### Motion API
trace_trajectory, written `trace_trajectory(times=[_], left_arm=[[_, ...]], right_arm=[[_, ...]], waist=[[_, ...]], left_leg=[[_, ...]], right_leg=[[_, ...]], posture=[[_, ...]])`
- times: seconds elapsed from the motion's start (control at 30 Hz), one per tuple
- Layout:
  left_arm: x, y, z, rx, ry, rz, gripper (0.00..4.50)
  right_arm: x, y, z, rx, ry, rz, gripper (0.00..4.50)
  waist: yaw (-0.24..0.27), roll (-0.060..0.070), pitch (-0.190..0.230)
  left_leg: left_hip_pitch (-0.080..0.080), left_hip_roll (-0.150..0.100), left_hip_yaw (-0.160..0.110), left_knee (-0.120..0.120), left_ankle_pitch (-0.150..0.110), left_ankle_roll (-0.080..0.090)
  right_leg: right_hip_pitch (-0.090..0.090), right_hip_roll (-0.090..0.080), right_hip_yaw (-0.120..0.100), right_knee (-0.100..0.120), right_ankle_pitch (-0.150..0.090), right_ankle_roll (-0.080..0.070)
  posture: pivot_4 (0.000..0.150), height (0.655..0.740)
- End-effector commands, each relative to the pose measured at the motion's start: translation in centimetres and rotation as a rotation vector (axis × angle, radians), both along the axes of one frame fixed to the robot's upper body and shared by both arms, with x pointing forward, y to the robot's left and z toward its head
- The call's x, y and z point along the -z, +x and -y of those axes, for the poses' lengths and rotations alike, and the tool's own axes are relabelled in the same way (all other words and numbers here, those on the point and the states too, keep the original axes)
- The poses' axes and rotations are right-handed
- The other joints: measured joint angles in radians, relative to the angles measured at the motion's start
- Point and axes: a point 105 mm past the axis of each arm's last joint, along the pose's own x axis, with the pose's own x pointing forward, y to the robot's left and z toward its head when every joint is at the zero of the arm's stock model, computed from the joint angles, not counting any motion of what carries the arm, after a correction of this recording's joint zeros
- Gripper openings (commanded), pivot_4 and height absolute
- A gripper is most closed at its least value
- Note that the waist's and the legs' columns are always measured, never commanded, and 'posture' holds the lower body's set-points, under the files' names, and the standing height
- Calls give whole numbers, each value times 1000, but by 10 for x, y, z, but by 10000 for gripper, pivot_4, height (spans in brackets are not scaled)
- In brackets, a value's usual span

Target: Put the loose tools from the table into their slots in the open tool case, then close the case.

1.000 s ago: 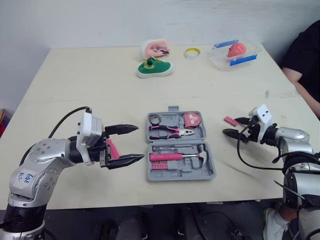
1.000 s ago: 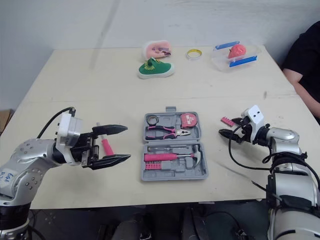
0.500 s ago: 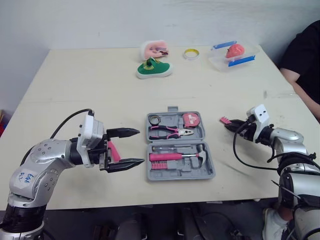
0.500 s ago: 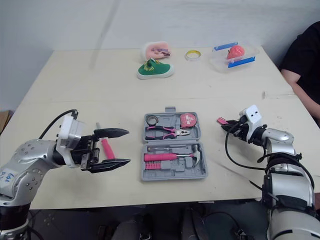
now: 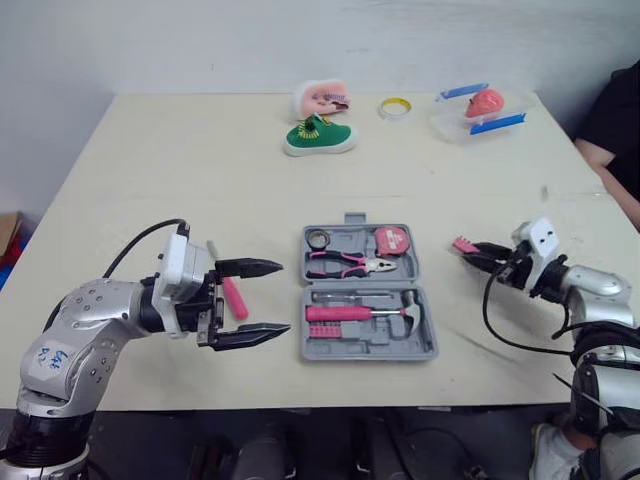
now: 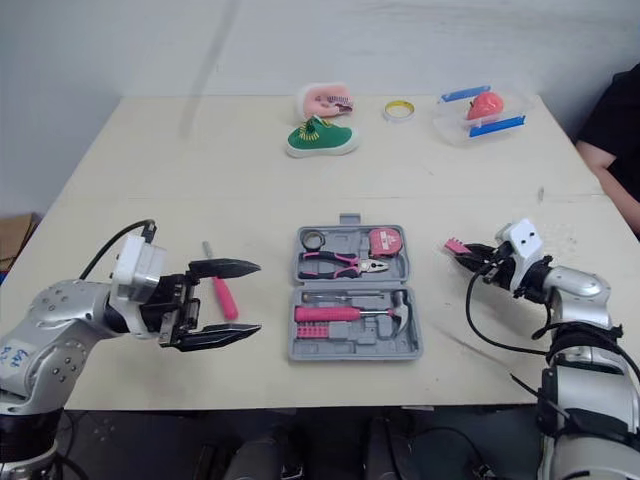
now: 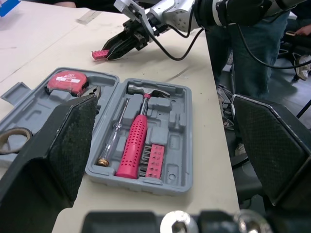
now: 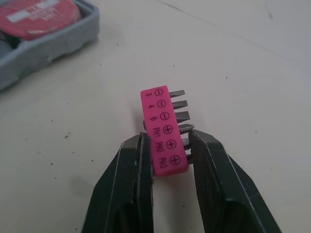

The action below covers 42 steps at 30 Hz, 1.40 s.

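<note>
The grey tool case (image 5: pixel 430 345) lies open at the table's middle, holding pink pliers (image 5: pixel 345 264), a red tape measure (image 5: pixel 391 240), a pink-handled hammer (image 5: pixel 350 313) and a thin screwdriver. A loose pink-handled screwdriver (image 5: pixel 232 293) lies on the table left of the case. My left gripper (image 5: pixel 284 297) hovers open beside that screwdriver, its fingers pointing at the case and holding nothing. Right of the case, my right gripper (image 8: pixel 167 145) is shut on one end of a pink bit holder (image 8: pixel 162 127), low over the table (image 5: pixel 200 170).
At the far edge sit a green shoe (image 5: pixel 318 136), a pink object (image 5: pixel 322 98), a tape roll (image 5: pixel 395 107) and a clear container (image 5: pixel 480 108) with a red item. A person sits at the table's right edge (image 5: pixel 615 130).
My right gripper has gone from open to shut on the pink bit holder. The left arm stays almost where it was. The head camera has shifted a little.
</note>
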Motion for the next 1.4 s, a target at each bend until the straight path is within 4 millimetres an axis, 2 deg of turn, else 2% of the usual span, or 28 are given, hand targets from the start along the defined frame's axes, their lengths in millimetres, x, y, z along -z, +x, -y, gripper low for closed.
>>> trace_trajectory(times=[0.03, 0.23, 0.3, 0.37, 0.47, 0.63, 0.93, 1.13, 1.4], left_arm=[[-3, 0, 3, 50, 17, 54, 45000], [-4, 4, 7, 80, 17, 94, 45000], [2, 8, 8, 93, 19, 104, 45000], [12, 10, 9, 115, 28, 95, 45000], [20, 10, 15, 138, 33, 95, 45000], [22, 9, 18, 147, 17, 85, 45000], [25, 8, 20, 137, 32, 88, 45000], [24, 7, 25, 128, 32, 86, 45000], [23, 2, 27, 116, 39, 75, 45000]], right_arm=[[-45, -12, -6, -123, -27, 79, 7569], [-64, -38, -27, -191, -48, 9, 7568], [-70, -70, -60, -303, -88, -134, 7568], [-64, -102, -91, -429, -149, -263, 7567], [-54, -121, -113, -460, -210, -338, 7567], [-49, -126, -129, -448, -248, -359, 7567], [-24, -125, -154, -465, -383, -415, 7567], [-15, -111, -161, -447, -467, -374, 7567], [-10, -107, -173, -483, -475, -383, 7567]], waist=[[0, 1, 1], [3, 3, 2], [5, 6, 4], [11, 9, 4], [7, 5, 5], [7, -1, 8], [5, -1, 8], [4, -1, 8], [4, -1, 8]], left_leg=[[0, 0, 0, 0, 0, 0], [0, 1, 0, 0, 0, 0], [0, 1, 0, -1, 0, 0], [-4, 0, 0, -1, -1, 1], [-5, 1, -1, -2, -1, 1], [-8, 1, 0, -1, -2, 1], [-13, 0, 0, 0, -1, 2], [-14, 0, -1, 2, -1, 3], [-15, 0, -1, 3, -1, 3]], right_leg=[[0, 0, 0, 0, 0, 0], [-1, 0, -1, 0, 0, 0], [-1, 0, -1, 1, 0, 0], [-6, -1, 0, 1, 0, 0], [-7, 0, -1, 1, -1, -2], [-8, -1, -1, -1, 2, 0], [-12, -1, -2, -1, 2, 0], [-13, -1, -3, 0, 2, 0], [-13, -1, -3, 0, 2, 0]], posture=[[1500, 7400], [1500, 7400], [1500, 7400], [1500, 7400], [1500, 7400], [1500, 7400], [1500, 7400], [1500, 7400], [1500, 7400]])
